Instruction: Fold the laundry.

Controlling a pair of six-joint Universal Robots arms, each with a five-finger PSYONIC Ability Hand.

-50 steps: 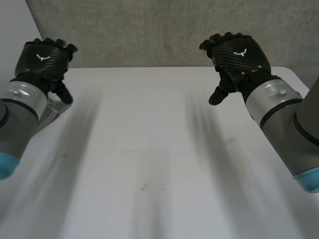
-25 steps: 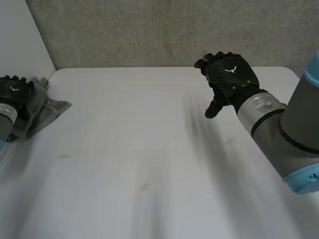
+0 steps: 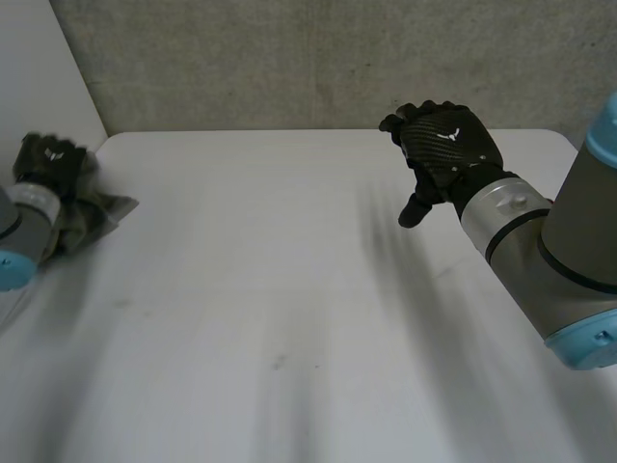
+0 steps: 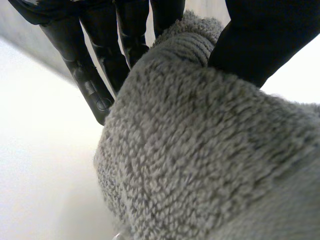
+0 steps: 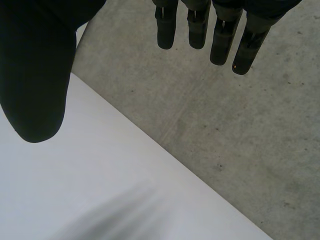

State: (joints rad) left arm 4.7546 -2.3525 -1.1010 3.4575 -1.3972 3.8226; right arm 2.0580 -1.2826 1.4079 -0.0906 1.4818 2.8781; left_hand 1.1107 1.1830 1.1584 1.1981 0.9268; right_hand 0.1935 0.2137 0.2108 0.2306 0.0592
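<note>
Left hand (image 3: 53, 159), fingers clamped on grey towel (image 3: 96, 217), frame's left edge; right hand (image 3: 445, 145) fingers apart, empty. Fetching step; next, probably drag towel mid-bench (image 3: 289, 289).

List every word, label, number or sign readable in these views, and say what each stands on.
No readable text anywhere.
Black right hand: a small white wing-shaped emblem on its back, no letters.
Black left hand: a white mark on its back, too blurred to read.
Grey terry cloth, white table, concrete wall: no label or print visible.
</note>
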